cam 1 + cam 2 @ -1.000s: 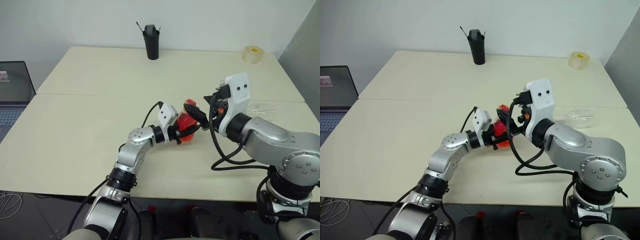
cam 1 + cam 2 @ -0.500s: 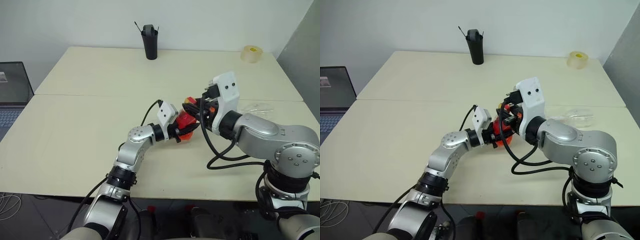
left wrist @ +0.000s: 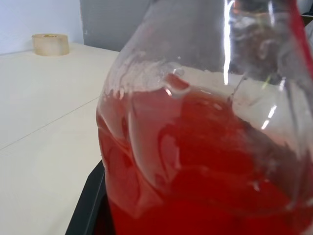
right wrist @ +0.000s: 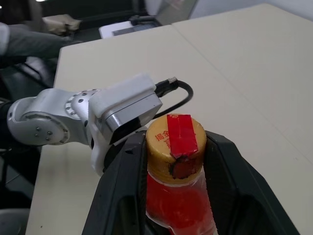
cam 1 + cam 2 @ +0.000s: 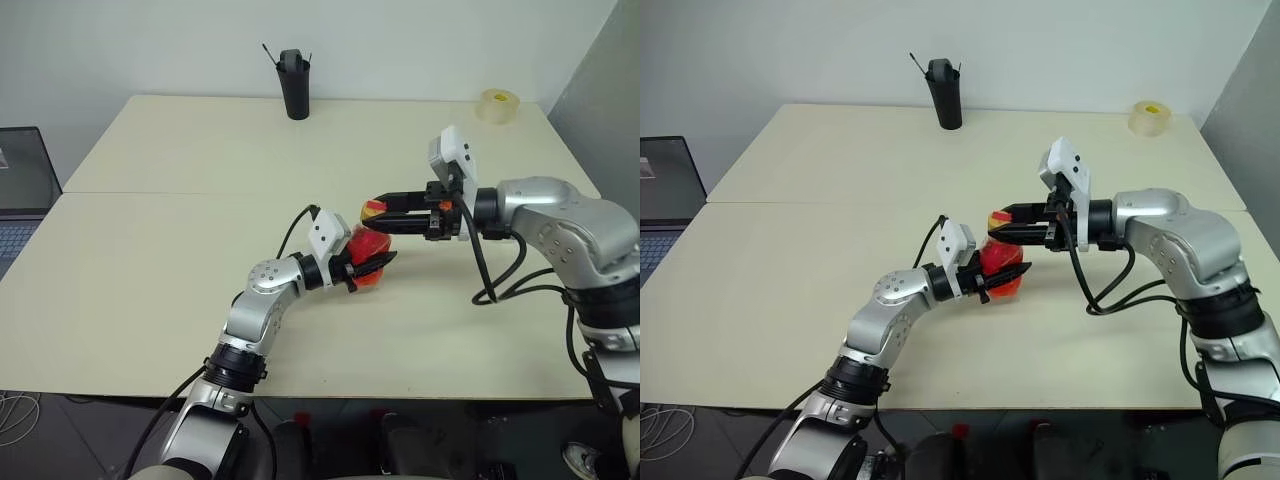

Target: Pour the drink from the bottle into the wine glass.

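A: Start with the bottle (image 5: 367, 249). Where do I have it?

B: Near the middle of the worktop (image 5: 150, 250), toward the front half, held upright. The bulbous clear body carries the drink (image 3: 195, 161), bright red, filling the lower part; in the left wrist view the liquid line sits below the clear shoulder. I cannot tell whether the base touches the worktop or hangs just above it.

A: Who holds it?

B: My left gripper (image 5: 372, 265) is clamped narrow on the bottle's body, fingers level, pointing forward and to the right. A black finger edge shows beneath the red in the left wrist view.

A: And the cap?

B: The cap (image 4: 175, 142) is yellow with a red strip across the top. My right gripper (image 5: 375, 218) comes in from the right, pointing left, one black finger (image 4: 122, 186) on each side of the cap and neck. The fingers flank it closely; I read them as closed on the cap.

A: Anything else on the worktop?

B: A tall black cup (image 5: 294, 85) with thin sticks in it stands at the far edge, well apart from the bottle. A roll of tape (image 5: 497, 104) lies at the far right corner. A laptop (image 5: 20, 190) sits off the left edge of the worktop.
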